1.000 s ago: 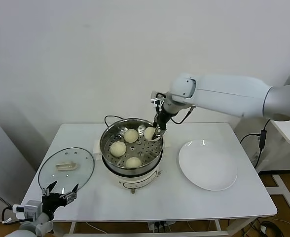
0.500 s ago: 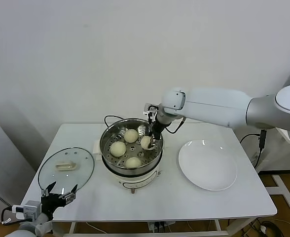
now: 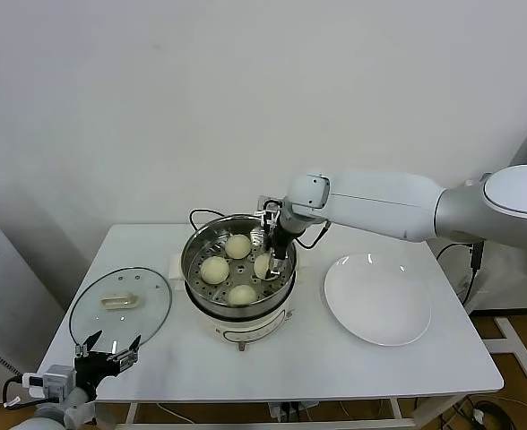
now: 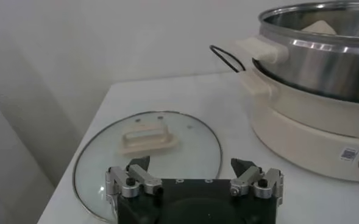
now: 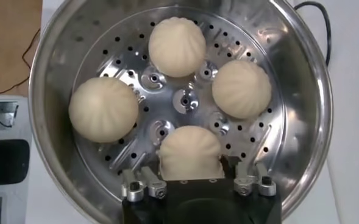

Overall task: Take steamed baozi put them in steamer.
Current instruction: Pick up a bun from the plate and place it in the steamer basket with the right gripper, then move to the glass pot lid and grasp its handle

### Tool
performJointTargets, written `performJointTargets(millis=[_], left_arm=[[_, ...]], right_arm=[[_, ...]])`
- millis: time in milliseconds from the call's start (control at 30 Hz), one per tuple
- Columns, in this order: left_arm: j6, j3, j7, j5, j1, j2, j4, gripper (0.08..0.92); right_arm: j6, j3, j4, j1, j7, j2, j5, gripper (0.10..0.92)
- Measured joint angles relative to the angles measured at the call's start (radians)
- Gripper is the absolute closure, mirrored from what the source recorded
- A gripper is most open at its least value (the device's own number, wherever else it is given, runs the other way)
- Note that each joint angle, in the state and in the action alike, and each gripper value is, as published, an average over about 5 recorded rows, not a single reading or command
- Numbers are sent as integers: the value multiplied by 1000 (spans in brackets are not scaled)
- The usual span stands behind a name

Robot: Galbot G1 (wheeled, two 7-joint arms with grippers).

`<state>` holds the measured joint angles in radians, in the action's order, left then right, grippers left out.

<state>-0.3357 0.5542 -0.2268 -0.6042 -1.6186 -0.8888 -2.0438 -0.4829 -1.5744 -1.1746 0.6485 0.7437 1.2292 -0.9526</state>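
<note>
Head view: the right tool (image 3: 265, 261) reaches down into the steamer (image 3: 238, 269) at the middle of the white surface (image 3: 290, 358), poised over the right-hand baozi (image 3: 262, 266). Three more buns sit on the perforated tray: one at the far side (image 3: 237, 246), one at the left (image 3: 214, 269), one at the near side (image 3: 242, 295). A white plate (image 3: 377, 298) lies bare to the right of the steamer, and a glass lid (image 3: 120, 305) with a beige handle lies flat to its left. A black cord (image 3: 201, 215) loops behind the pot. The left tool (image 3: 109, 356) waits at the near left edge of the surface, just short of the lid.

Left wrist view: the left tool (image 4: 194, 180) shows its two fingers spread wide apart with nothing between them. The lid (image 4: 149, 152) lies just ahead, and the steamer (image 4: 316, 85) stands on its white base (image 4: 307, 137) beyond it.

Right wrist view: the right tool (image 5: 201, 182) hangs directly over the tray, its fingers parted on either side of the nearest bun (image 5: 190, 152) and standing just clear of the dough. All four buns rest inside the steamer (image 5: 57, 49), spaced around the tray's centre and not touching one another.
</note>
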Motion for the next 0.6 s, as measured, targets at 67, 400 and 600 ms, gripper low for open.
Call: performJointTargets(millis=[67, 400, 600], left_arm=[[0, 3, 0, 0, 0, -2, 0, 177], [-6, 17, -4, -1, 8, -15, 1, 177], [-11, 18, -10, -6, 23, -25, 7, 177]], right_arm=[[0, 13, 0, 1, 6, -9, -2, 206], [50, 135, -4, -14, 9, -135, -47, 203], [135, 264, -28, -85, -48, -254, -85, 203]])
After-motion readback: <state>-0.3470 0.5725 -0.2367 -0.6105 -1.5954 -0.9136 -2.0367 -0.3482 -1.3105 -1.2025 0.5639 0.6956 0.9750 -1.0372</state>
